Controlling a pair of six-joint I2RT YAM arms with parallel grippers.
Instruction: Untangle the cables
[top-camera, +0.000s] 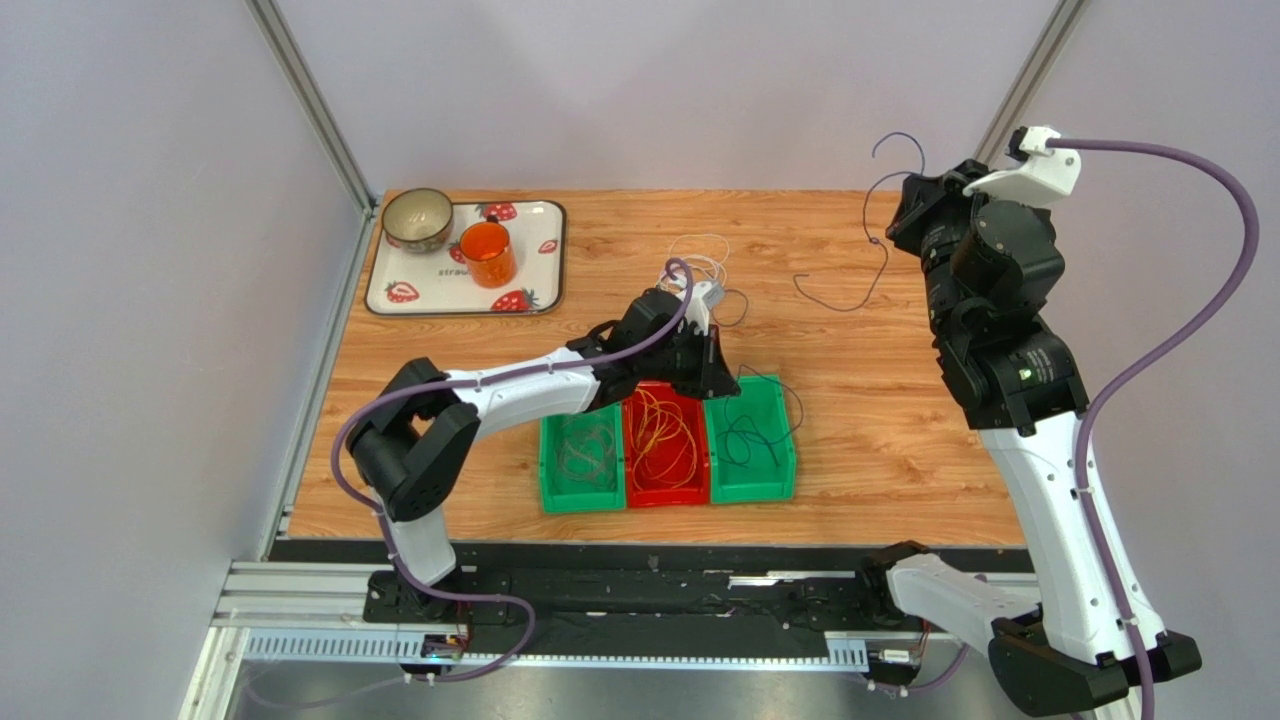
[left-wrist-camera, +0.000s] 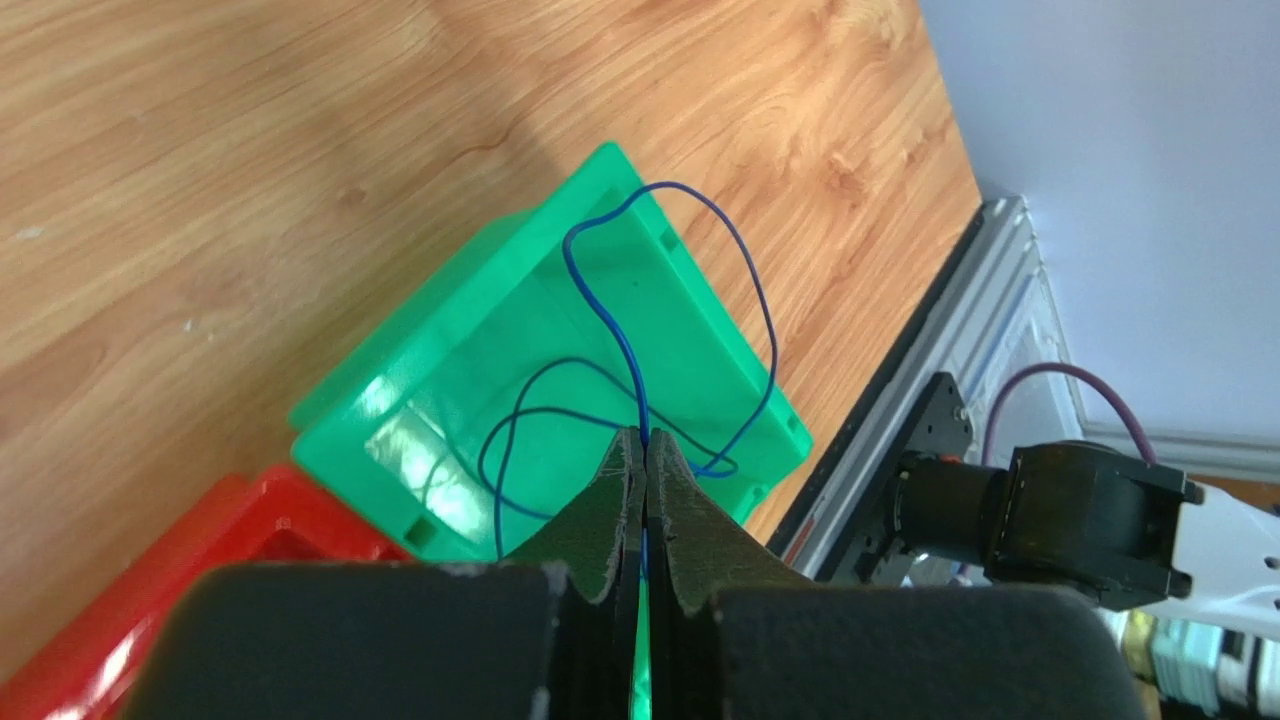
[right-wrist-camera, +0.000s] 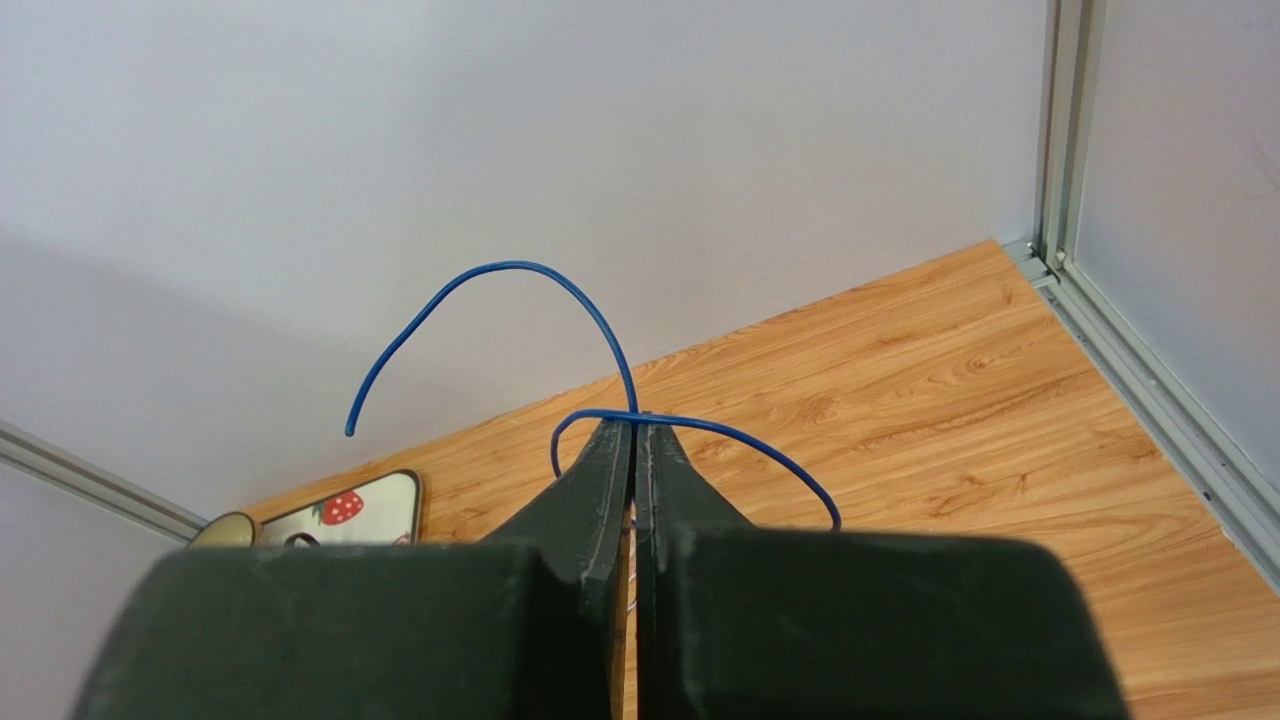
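Cables (top-camera: 694, 267) lie in a loose pale tangle on the wooden table (top-camera: 902, 435), just behind three small bins set side by side near the front edge. The left green bin (top-camera: 583, 501) holds a few thin pale wires (top-camera: 586, 450), the red bin (top-camera: 666, 497) in the middle holds a heap of orange wires (top-camera: 666, 435), and the right green bin (top-camera: 751, 492) holds a looping blue wire (left-wrist-camera: 669, 186), part of which arches over the bin's rim. The left gripper (left-wrist-camera: 645, 443) hangs above that right green bin with its fingers pressed together on the blue wire. The right gripper (right-wrist-camera: 633, 428) is raised high at the far right of the table, its fingers pinched tight on a second blue wire (right-wrist-camera: 519, 266), which curls up above the fingertips and, in the overhead view, hangs down to a curved free end over the table. A strawberry-patterned tray (top-camera: 534, 248) in the far left corner carries a bowl (top-camera: 418, 219) and an orange cup (top-camera: 487, 255).
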